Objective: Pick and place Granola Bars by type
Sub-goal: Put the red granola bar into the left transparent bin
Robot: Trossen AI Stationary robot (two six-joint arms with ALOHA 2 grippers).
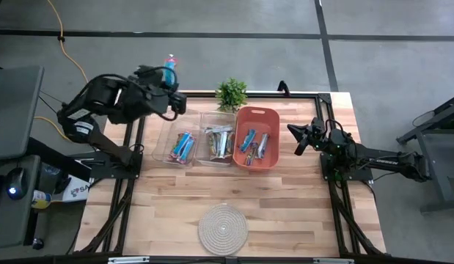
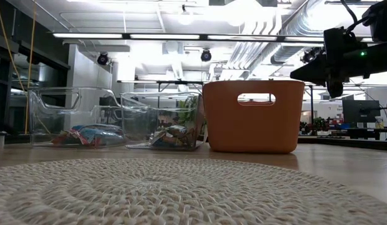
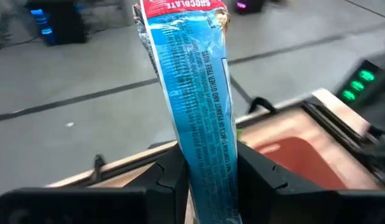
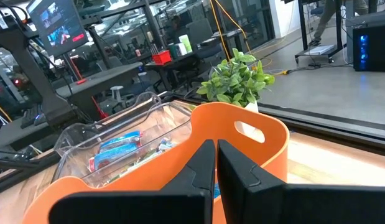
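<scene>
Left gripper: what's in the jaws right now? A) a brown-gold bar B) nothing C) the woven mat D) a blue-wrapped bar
D. The left wrist view shows the left gripper with its jaws closed on a blue-wrapped bar standing up between them; from above, the bar's blue end sticks up from that gripper past the table's back left corner.
</scene>
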